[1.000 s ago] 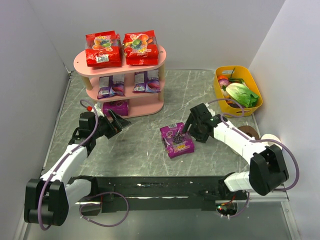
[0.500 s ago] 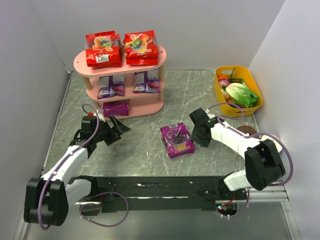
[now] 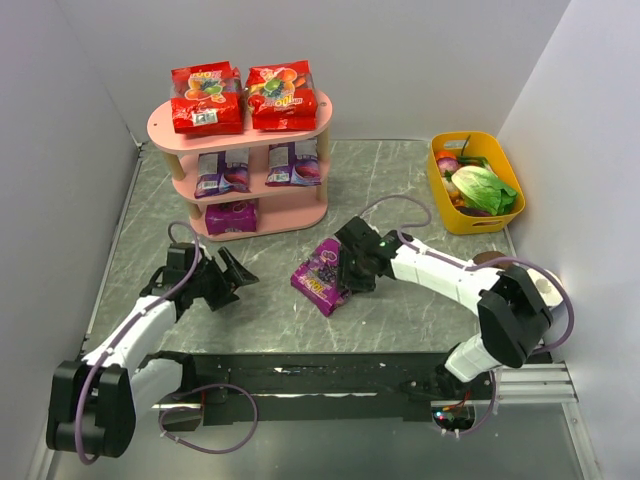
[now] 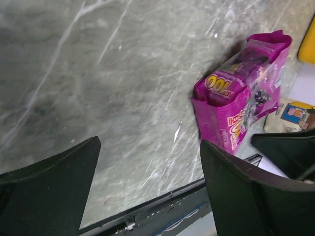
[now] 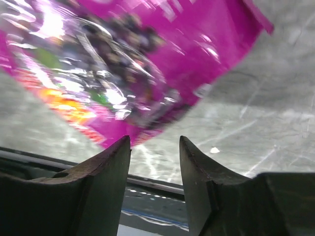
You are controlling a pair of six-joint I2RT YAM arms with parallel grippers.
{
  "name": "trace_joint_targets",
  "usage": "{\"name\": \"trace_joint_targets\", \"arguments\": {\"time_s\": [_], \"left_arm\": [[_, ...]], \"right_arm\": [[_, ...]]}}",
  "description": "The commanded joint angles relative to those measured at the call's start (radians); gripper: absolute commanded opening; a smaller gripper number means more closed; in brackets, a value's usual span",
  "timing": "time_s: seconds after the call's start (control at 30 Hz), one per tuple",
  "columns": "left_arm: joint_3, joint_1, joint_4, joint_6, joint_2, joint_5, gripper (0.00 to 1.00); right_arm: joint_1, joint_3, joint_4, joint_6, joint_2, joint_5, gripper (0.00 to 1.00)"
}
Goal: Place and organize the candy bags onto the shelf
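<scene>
The pink shelf (image 3: 160, 128) holds two red candy bags (image 3: 207, 98) on top, two blue-violet bags (image 3: 224, 173) on the middle tier and one magenta bag (image 3: 232, 215) on the bottom tier. A second magenta bag (image 3: 320, 275) lies tilted on the table in front of the shelf. It also shows in the left wrist view (image 4: 246, 93) and the right wrist view (image 5: 128, 64). My right gripper (image 3: 346, 270) is partly open, its fingers (image 5: 103, 172) just behind the bag's edge, nothing between them. My left gripper (image 3: 234, 273) is open and empty, to the left of the bag.
A yellow tub (image 3: 503, 160) with green vegetables stands at the back right. A black strip (image 3: 300, 375) runs along the table's near edge. White walls close in the left, the back and the right.
My right gripper has swung left and the loose magenta bag has slid left and tilted, toward the shelf. My left gripper has drawn back a little toward the near edge.
</scene>
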Motion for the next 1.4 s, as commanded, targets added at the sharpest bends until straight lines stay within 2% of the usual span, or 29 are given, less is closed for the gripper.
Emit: {"name": "trace_joint_targets", "arguments": {"time_s": [0.0,0.2,0.33,0.5,0.67,0.8,1.07,1.23,1.37], "left_arm": [[0.004,-0.004,-0.048,-0.014,-0.044,-0.028,0.88],[-0.05,-0.027,0.084,-0.09,-0.075,0.042,0.87],[-0.06,-0.099,0.168,-0.153,-0.05,0.027,0.87],[-0.036,-0.215,0.314,-0.225,0.054,-0.03,0.87],[0.047,-0.372,0.372,-0.296,0.212,-0.091,0.87],[0.087,-0.468,0.401,-0.336,0.28,-0.131,0.86],[0.101,-0.565,0.555,-0.387,0.315,-0.2,0.86],[0.131,-0.59,0.579,-0.411,0.407,-0.237,0.76],[0.15,-0.596,0.599,-0.416,0.45,-0.271,0.59]], "right_arm": [[-0.008,0.079,-0.05,-0.016,-0.047,0.093,0.53],[-0.031,0.12,-0.003,-0.054,-0.03,0.121,0.56],[-0.088,0.15,0.069,-0.127,0.007,0.089,0.57],[-0.138,0.162,0.128,-0.186,0.092,0.026,0.57],[-0.145,0.075,0.145,-0.164,0.106,0.015,0.57],[-0.142,-0.057,0.178,-0.105,0.034,0.003,0.56],[-0.142,-0.123,0.194,-0.066,-0.012,-0.024,0.56],[-0.142,-0.12,0.191,-0.075,-0.026,-0.031,0.56],[-0.142,-0.126,0.189,-0.078,-0.03,-0.037,0.56]]}}
